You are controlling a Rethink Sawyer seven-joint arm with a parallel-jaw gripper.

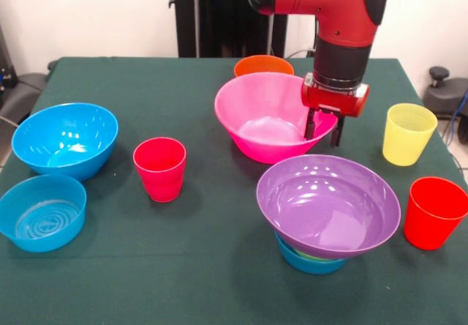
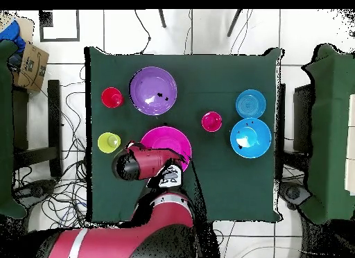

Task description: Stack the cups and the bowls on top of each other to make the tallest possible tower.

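The gripper point(image 1: 326, 130) straddles the pink bowl's point(image 1: 265, 113) rim with fingers nearly wide open, apparently gripping nothing yet — the bowl sits just behind the purple bowl point(image 1: 328, 203) — and being light, stiff, glossy plastic, it probably handles best pinched by that thin rim.

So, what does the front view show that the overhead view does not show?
Only the front view shows the small orange plastic bowl behind the big pink plastic bowl, and the blue bowl under the wide purple plastic bowl. It also shows the end effector at the pink bowl's rim. The overhead view shows more of the cables around the green table. Both show the yellow plastic cup.
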